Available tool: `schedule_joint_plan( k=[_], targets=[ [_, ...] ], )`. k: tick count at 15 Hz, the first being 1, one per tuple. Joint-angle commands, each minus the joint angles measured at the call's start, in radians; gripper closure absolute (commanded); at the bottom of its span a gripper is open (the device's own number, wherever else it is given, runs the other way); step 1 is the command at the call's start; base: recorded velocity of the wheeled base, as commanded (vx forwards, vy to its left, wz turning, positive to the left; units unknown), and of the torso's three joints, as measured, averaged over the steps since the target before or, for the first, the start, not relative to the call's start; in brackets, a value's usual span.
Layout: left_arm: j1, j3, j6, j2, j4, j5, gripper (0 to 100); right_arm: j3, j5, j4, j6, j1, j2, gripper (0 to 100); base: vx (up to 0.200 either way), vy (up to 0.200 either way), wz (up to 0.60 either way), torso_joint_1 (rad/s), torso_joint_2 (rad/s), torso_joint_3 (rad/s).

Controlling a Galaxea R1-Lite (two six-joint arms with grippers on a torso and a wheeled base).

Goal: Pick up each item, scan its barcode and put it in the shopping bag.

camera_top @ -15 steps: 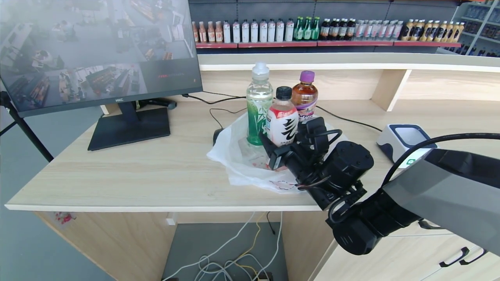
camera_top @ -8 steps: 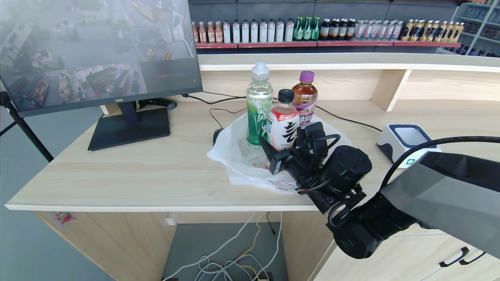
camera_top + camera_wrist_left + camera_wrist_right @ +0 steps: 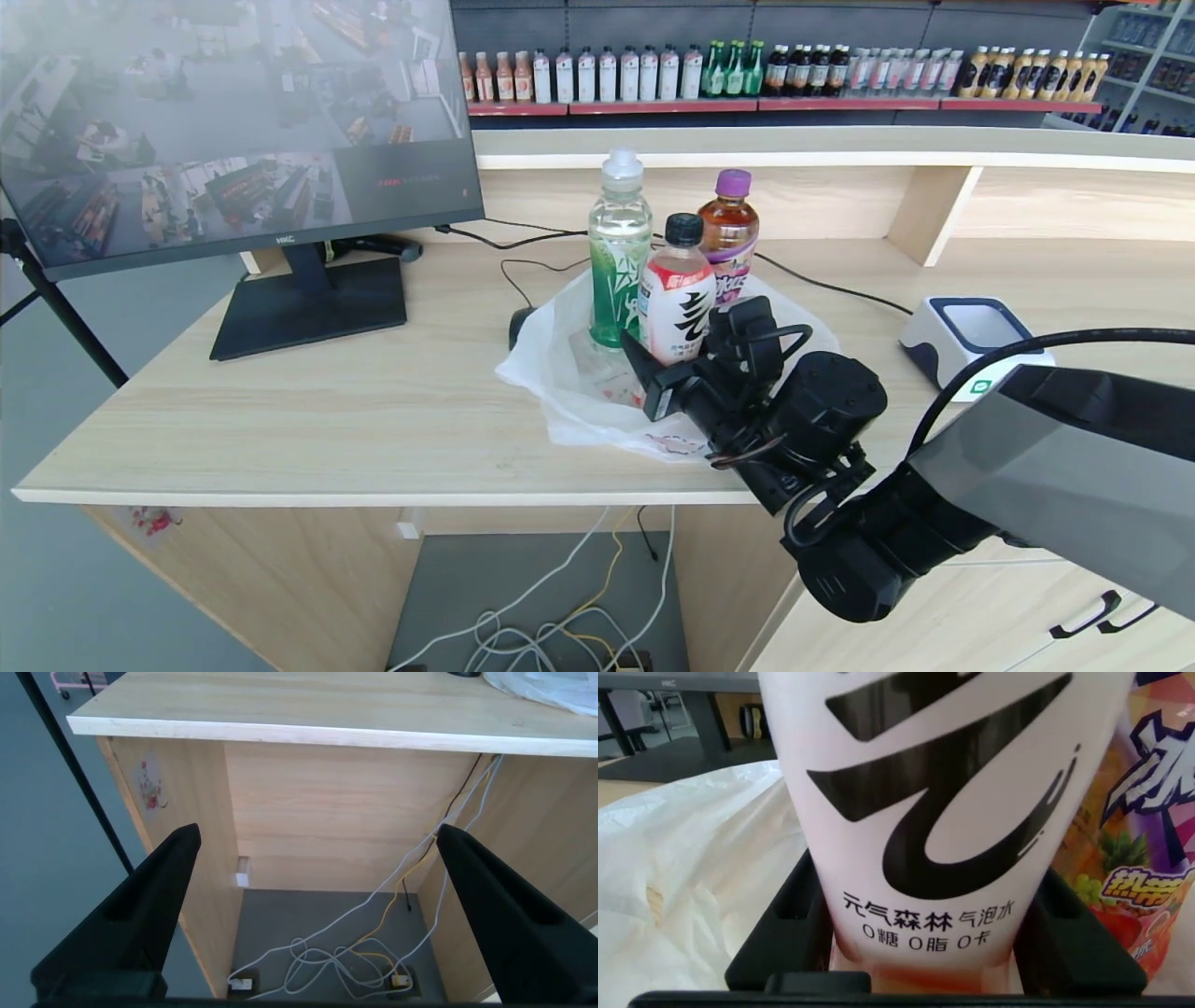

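A white bottle (image 3: 677, 299) with a black cap and red-and-black label stands upright in the white shopping bag (image 3: 560, 373), and my right gripper (image 3: 691, 341) is half open around its lower body. In the right wrist view the white bottle (image 3: 943, 812) sits between the two black fingers (image 3: 789, 915) with the shopping bag (image 3: 691, 877) beside it. A green-labelled clear bottle (image 3: 619, 252) and a purple-capped tea bottle (image 3: 731, 229) stand in the bag just behind. My left gripper (image 3: 318, 924) hangs open below the desk edge, holding nothing.
The barcode scanner (image 3: 966, 341) sits on the wooden desk (image 3: 327, 420) to the right of the bag. A monitor (image 3: 233, 121) on a black stand fills the left. A black mouse (image 3: 520, 322) and cables lie behind the bag. Shelves of drinks line the back wall.
My right gripper and the white bottle shifted slightly down and right into the bag between one second and half a second ago. Since then they have stayed almost still.
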Motion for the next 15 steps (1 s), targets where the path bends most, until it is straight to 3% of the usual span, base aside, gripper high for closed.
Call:
schedule_joint_plan(
  k=[1,2,11,15],
  targets=[
    [0.000,0.000,0.000,0.001,0.000,0.000,0,0.001,0.000,-0.001,0.001,0.000,0.001,100,0.000,0.000,0.00,0.000,0.00,0.000],
    [0.000,0.000,0.000,0.001,0.000,0.000,0,0.001,0.000,-0.001,0.006,0.000,0.001,0,0.000,0.000,0.00,0.000,0.00,0.000],
    [0.000,0.000,-0.003,0.000,0.000,0.000,0,0.075,0.000,-0.001,0.024,0.002,-0.130,0,0.000,0.000,0.00,0.000,0.00,0.000],
    [0.000,0.000,-0.011,0.000,0.000,0.000,0,0.316,0.000,-0.001,0.045,0.008,-0.279,0,0.000,0.000,0.00,0.000,0.00,0.000]
  ],
)
